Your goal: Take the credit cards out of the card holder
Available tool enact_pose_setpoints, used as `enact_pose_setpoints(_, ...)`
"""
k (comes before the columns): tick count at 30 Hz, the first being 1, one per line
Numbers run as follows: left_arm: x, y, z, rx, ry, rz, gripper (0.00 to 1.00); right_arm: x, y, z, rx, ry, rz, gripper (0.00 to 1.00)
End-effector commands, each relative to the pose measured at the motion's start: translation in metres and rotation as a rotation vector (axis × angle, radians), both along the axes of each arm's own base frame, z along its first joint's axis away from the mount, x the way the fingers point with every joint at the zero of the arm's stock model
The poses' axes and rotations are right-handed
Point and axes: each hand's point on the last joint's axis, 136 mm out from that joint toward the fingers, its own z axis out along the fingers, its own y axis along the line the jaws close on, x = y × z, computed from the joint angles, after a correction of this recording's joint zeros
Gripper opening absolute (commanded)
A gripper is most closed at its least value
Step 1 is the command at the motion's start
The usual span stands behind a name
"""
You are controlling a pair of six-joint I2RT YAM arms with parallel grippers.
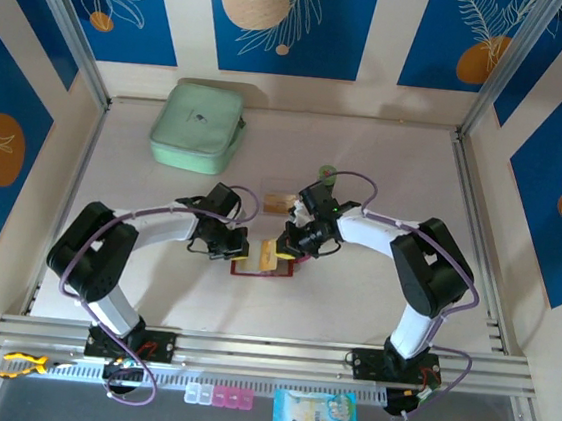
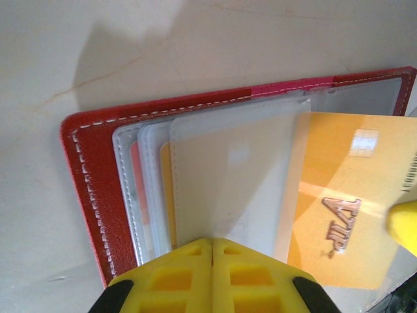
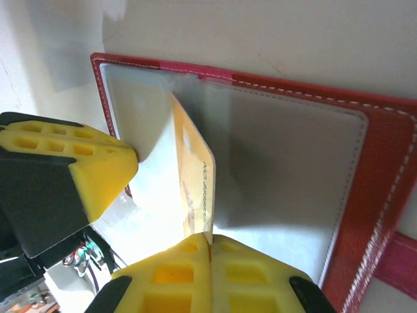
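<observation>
OPEN WALLET: A dark red, white-stitched folding card holder (image 1: 260, 269) lies spread on the pale table (image 1: 352, 303) at the centre of the overhead view, between the two arms. The left gripper (image 2: 212, 244), bottom centre of its wrist view, is clenched on the edge of a greyish clear sleeve (image 2: 234, 169). The right gripper (image 3: 210, 238), low in its own view, pinches a gold plastic credit card (image 3: 195, 169) marked VIP, partly out of the sleeve. A mint-green zip case (image 1: 199, 127) sits upper left.
</observation>
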Motion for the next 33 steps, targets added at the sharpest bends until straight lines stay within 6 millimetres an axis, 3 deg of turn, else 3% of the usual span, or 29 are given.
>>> enact_pose_setpoints(1, 0.001, 0.003, 0.010, 0.007, -0.034, 0.010, 0.08, -0.002, -0.013, 0.007, -0.068, -0.020, 0.026, 0.06)
enact_pose_setpoints(9, 0.004, 0.016, 0.016, 0.036, -0.075, 0.045, 0.21, -0.001, -0.008, 0.013, -0.094, -0.027, 0.046, 0.06)
enact_pose_setpoints(20, -0.001, 0.008, 0.005, -0.012, -0.033, 0.036, 0.22, 0.001, -0.016, 0.024, -0.149, -0.052, 0.036, 0.06)
enact_pose_setpoints(33, -0.002, 0.008, 0.003, -0.012, -0.027, 0.033, 0.20, 0.003, -0.010, 0.017, -0.166, -0.029, 0.051, 0.09)
